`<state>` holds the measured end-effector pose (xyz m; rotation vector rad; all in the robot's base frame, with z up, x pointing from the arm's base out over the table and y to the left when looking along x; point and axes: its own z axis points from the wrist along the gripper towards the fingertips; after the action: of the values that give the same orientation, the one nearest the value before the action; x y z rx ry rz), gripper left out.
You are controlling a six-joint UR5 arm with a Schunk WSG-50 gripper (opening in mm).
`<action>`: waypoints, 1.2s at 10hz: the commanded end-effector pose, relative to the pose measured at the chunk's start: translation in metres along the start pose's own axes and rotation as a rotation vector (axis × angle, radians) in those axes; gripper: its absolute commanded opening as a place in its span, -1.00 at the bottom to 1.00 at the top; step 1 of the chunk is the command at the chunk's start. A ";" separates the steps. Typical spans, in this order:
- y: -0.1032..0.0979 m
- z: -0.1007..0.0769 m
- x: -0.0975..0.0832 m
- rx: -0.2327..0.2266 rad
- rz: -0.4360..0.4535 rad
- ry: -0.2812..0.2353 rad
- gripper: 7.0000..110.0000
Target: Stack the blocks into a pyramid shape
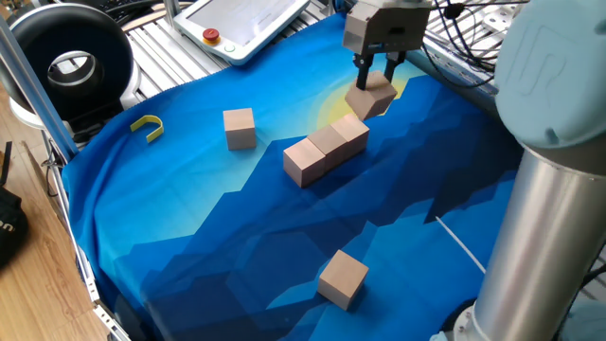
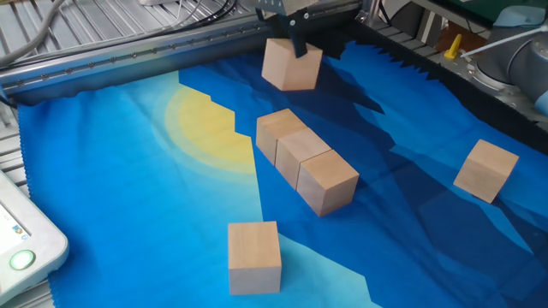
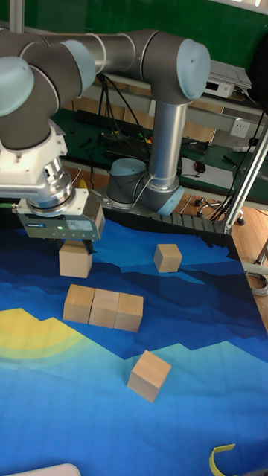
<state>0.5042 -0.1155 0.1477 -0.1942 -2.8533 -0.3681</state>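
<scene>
Clamped on a held block point(image 1: 370, 98) point(image 2: 290, 66) point(image 3: 75, 260), the gripper point(image 1: 377, 68) point(image 3: 65, 239) hangs above the blue cloth point(image 1: 246, 227) point(image 2: 154, 214) point(image 3: 193, 335), and the block is clear of the surface, tilted slightly in one fixed view. In the other fixed view only one dark finger point(image 2: 296, 40) shows against the block's top edge; the rest of the claw is cut off by the upper frame. In the tall fixed view the block's top shows below the gripper body, with a finger at its right side. A row of three blocks point(image 1: 325, 149) point(image 2: 305, 159) point(image 3: 103, 308) lies touching side by side near the cloth's middle, close to the yellow sun patch point(image 2: 205, 128) point(image 3: 33, 332); the held block hovers just beyond the row's far end in one fixed view. A lone block point(image 1: 240, 128) point(image 2: 254, 256) point(image 3: 148, 375) rests well apart from the row, toward the yellow hook piece point(image 1: 148, 125) point(image 3: 222, 457), which is partly cut off at the bottom edge of the tall fixed view. Another single block point(image 1: 342, 278) point(image 2: 485, 170) point(image 3: 167, 257) sits apart on the darker blue area. Six blocks can be counted; a seventh is not made out in any view. The arm's grey column point(image 1: 540, 189) blocks the right part of the cloth in one fixed view.
</scene>
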 end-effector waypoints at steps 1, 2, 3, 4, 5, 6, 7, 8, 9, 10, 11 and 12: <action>-0.025 -0.003 -0.004 0.110 0.013 -0.010 -1.00; -0.042 -0.007 -0.009 0.156 0.002 -0.034 -1.00; -0.055 -0.010 -0.019 0.193 -0.028 -0.073 -1.00; -0.055 -0.012 -0.031 0.197 -0.060 -0.118 -1.00; -0.060 -0.015 -0.045 0.221 -0.091 -0.170 -1.00; -0.072 -0.020 -0.054 0.275 -0.108 -0.206 -1.00; -0.070 -0.019 -0.053 0.265 -0.093 -0.201 -1.00; -0.066 -0.018 -0.053 0.251 -0.091 -0.202 -1.00; -0.067 -0.018 -0.052 0.253 -0.096 -0.199 -1.00; -0.060 -0.016 -0.049 0.223 -0.077 -0.189 -1.00; -0.056 -0.017 -0.054 0.223 -0.063 -0.193 -1.00; -0.044 -0.018 -0.059 0.231 -0.045 -0.188 -1.00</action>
<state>0.5466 -0.1810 0.1349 -0.0829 -3.0540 -0.0181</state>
